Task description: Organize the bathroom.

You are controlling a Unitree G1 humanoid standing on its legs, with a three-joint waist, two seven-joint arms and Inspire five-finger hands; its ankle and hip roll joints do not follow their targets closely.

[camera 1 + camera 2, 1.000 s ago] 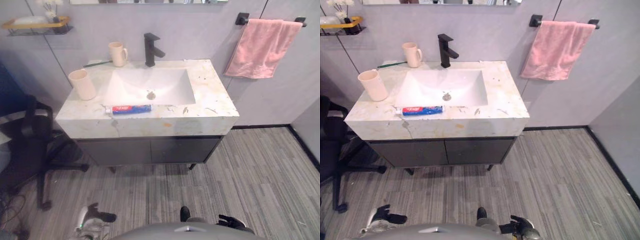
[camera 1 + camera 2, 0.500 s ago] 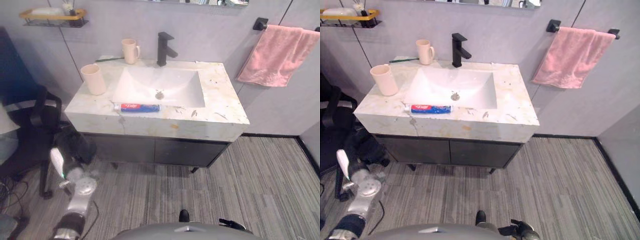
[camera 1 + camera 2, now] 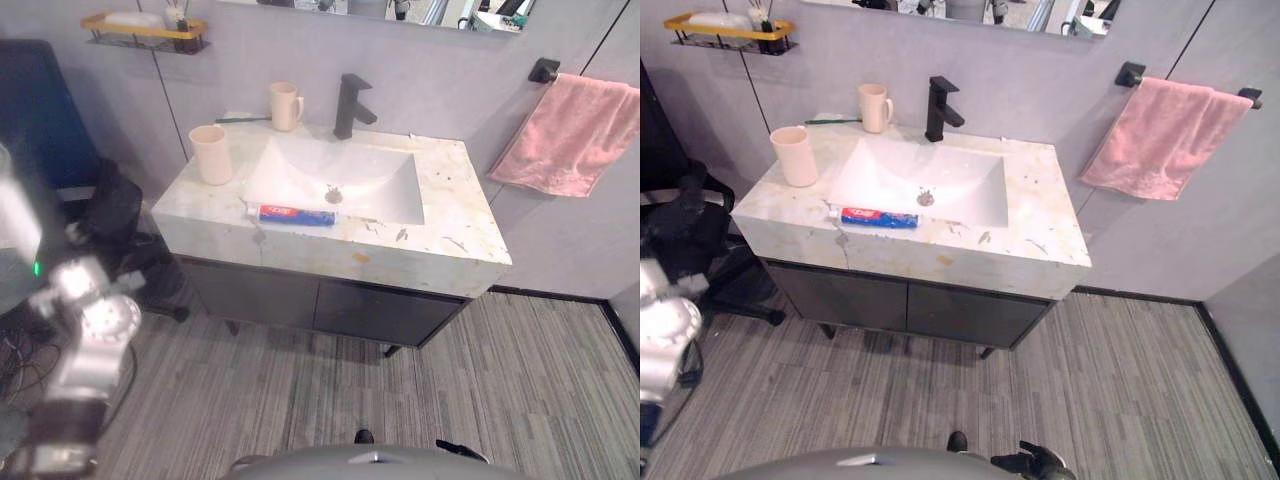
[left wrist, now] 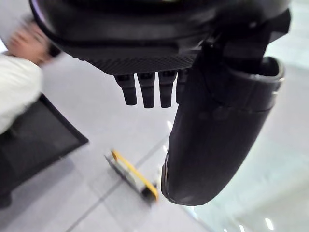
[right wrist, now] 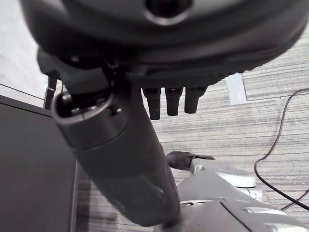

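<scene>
Left robot hand (image 4: 159, 53) up at the left side, well apart from the vanity, fingers straight and spread off the thumb, gripping nothing. Right robot hand (image 5: 116, 164) low over the striped floor, likewise slack and bare.

Judged as barely begun: nothing on the cream marble surface (image 3: 450, 230) looks put away.

- Blue, red and white toothpaste tube (image 3: 292, 214): flat on the front strip of the surface, just before the white rectangular basin (image 3: 340, 180), loose and in no cup.
- Thin green toothbrush (image 3: 243, 120): flat at the back left corner, just beside the cream handled mug (image 3: 285, 106), not standing in it.
- Plain beige tumbler (image 3: 211, 154): upright near the left edge, apparently with nothing in it.
- Matte black tap (image 3: 352, 105): behind the basin, to the right of the mug.
- Pink towel (image 3: 575, 135): draped over a black wall bar at the right, hanging a little askew, possibly due for straightening.
- Yellow-railed wall shelf (image 3: 145, 28): high at the left, a few small items on it, too small to tell apart.

Left to do, at a guess: closing in on the surface, then lifting brush and tube and standing them in a cup. No sign of which cup is meant for either.
</scene>
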